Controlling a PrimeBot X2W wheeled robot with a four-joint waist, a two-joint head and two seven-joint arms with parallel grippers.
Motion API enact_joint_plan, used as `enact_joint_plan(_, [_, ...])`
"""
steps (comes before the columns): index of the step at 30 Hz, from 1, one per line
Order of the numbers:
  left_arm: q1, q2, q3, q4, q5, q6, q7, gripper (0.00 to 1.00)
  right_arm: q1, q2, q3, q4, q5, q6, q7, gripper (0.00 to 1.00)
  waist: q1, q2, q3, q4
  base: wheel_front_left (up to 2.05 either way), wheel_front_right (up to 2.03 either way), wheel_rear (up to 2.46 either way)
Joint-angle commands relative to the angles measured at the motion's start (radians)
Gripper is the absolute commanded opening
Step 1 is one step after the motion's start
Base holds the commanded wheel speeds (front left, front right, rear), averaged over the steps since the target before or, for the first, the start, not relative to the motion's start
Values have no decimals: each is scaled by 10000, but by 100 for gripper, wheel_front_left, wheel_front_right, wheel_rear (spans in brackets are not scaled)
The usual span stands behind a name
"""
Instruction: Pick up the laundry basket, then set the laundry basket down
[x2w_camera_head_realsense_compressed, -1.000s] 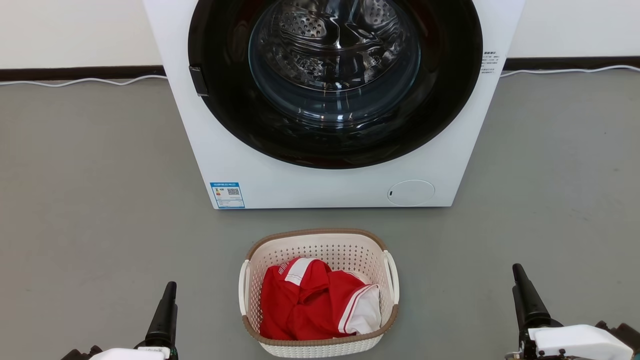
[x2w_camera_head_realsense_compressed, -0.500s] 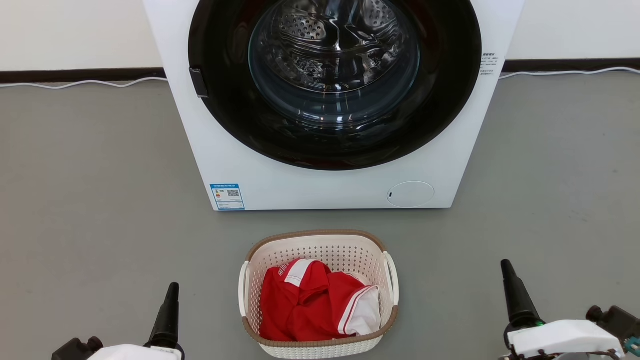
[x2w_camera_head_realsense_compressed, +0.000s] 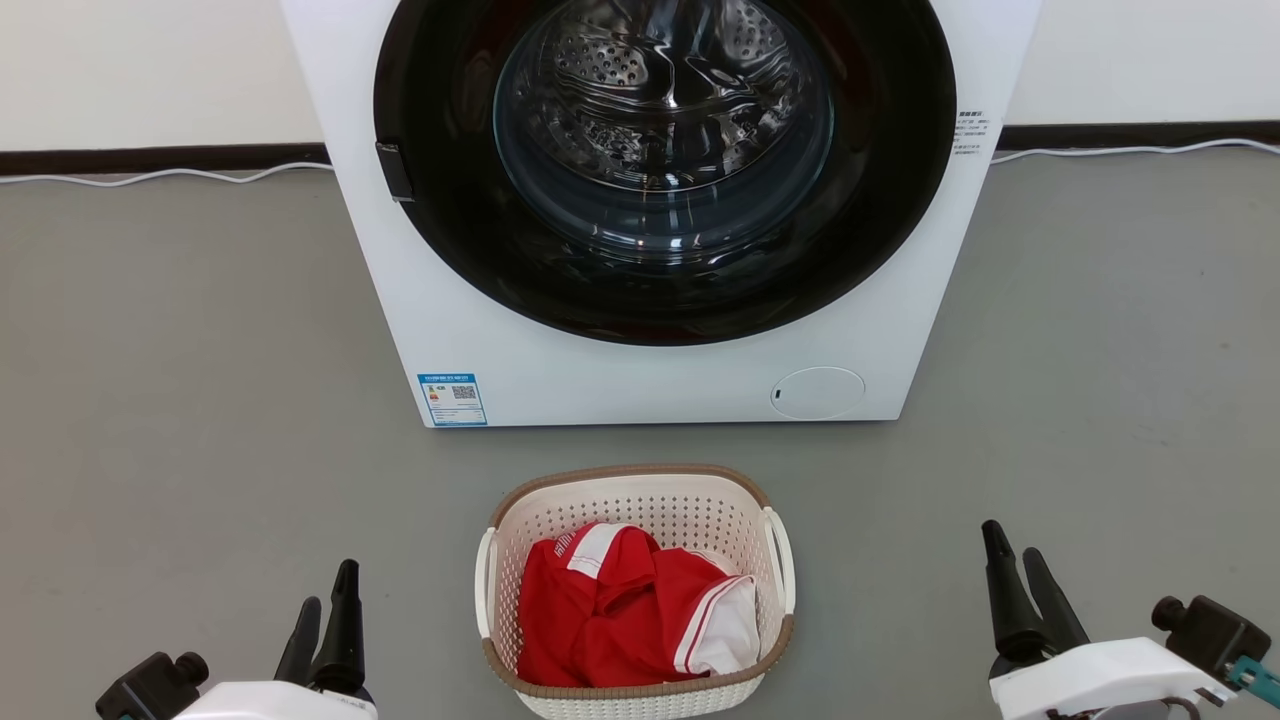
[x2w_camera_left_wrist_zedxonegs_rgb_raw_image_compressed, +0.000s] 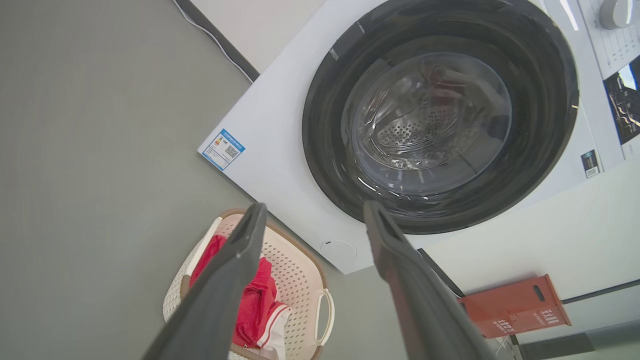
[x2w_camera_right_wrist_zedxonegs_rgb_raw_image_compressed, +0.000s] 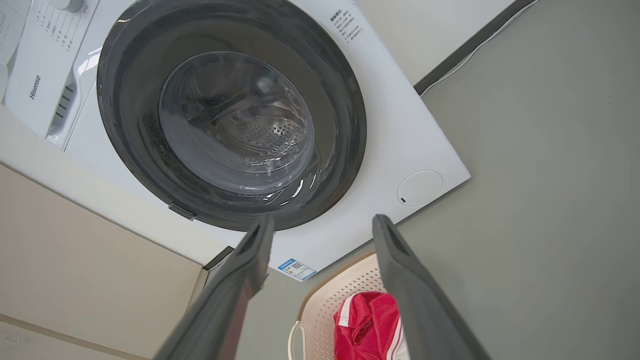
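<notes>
The laundry basket (x2w_camera_head_realsense_compressed: 660, 508) stands on the grey floor just in front of the washing machine, cream-white and perforated, with a brown woven-look rim and white side handles. A red and white garment (x2w_camera_head_realsense_compressed: 620, 610) lies in it. My left gripper (x2w_camera_head_realsense_compressed: 330, 585) is open, low at the basket's left, well apart from it. To the basket's right, also clear of it, my right gripper (x2w_camera_head_realsense_compressed: 1010, 540) is open too. In the left wrist view the open left gripper (x2w_camera_left_wrist_zedxonegs_rgb_raw_image_compressed: 315, 206) frames the basket (x2w_camera_left_wrist_zedxonegs_rgb_raw_image_compressed: 295, 270) below. In the right wrist view the right gripper (x2w_camera_right_wrist_zedxonegs_rgb_raw_image_compressed: 324, 219) is open above the basket (x2w_camera_right_wrist_zedxonegs_rgb_raw_image_compressed: 360, 280).
A large white washing machine (x2w_camera_head_realsense_compressed: 640, 390) with its dark round door shut stands right behind the basket. A white cable (x2w_camera_head_realsense_compressed: 150, 178) runs along the wall's dark skirting. A red box (x2w_camera_left_wrist_zedxonegs_rgb_raw_image_compressed: 515, 307) sits by the wall beyond the machine. Grey floor lies on both sides.
Each gripper now shows two separate fingers where one dark shape showed before. The right gripper has turned almost in place. The head view has shifted slightly.
</notes>
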Motion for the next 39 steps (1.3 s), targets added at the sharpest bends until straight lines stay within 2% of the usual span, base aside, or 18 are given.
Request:
enact_joint_plan(1, [-111, 95, 151, -338, 386, 61, -111, 100, -411, -112, 170, -236, -426, 37, -179, 100, -1, -1, -10, -3, 0, 0, 0])
enact_joint_plan(23, [56, 291, -59, -613, 3322, 313, -726, 100, -477, -129, 511, -119, -3200, 51, -795, 100, -1, -1, -76, -9, 0, 0, 0])
enact_joint_plan(39, [297, 503, -234, -768, 5321, 673, -1196, 100, -539, -126, 558, 423, -5088, 61, -1265, 100, -1, -1, -134, -63, 0, 0, 0])
